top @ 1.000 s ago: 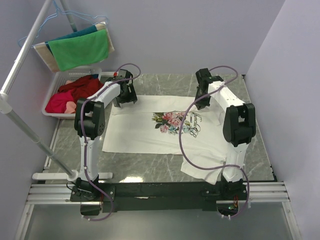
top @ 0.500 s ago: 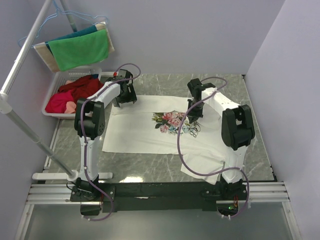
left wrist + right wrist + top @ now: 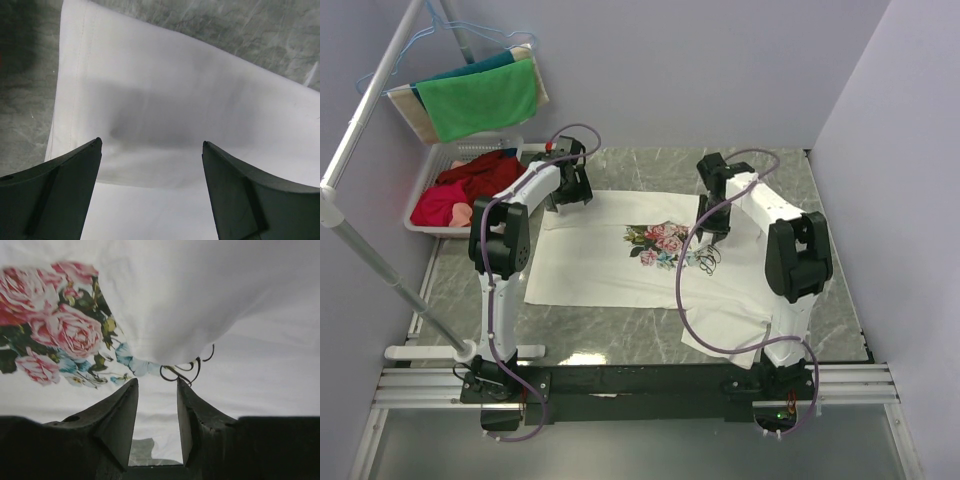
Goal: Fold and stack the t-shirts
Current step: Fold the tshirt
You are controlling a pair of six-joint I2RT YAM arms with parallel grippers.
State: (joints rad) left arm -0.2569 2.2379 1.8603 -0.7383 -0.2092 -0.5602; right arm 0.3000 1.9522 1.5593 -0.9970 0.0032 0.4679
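Note:
One white t-shirt (image 3: 600, 265) lies spread on the marble table, its rose print (image 3: 658, 243) facing up. Its far side is folded inward and covers part of the dark script. My right gripper (image 3: 712, 228) hovers just over that fold; in the right wrist view it (image 3: 156, 382) is open with nothing between the fingers, and the folded cloth edge (image 3: 180, 347) lies just ahead beside the roses (image 3: 65, 335). My left gripper (image 3: 568, 200) stands wide open at the shirt's far left corner. In the left wrist view it (image 3: 150, 144) is empty above the white cloth (image 3: 175, 100).
A white basket (image 3: 432, 165) of red clothes sits at the far left. Green and teal cloths (image 3: 480, 100) hang on a rack above it. A slanted metal pole (image 3: 380, 270) crosses the left side. Purple cables loop over the shirt's right half.
My right gripper dragged the shirt's far side inward over the script, then opened and let the cloth go. The left arm has stayed put.

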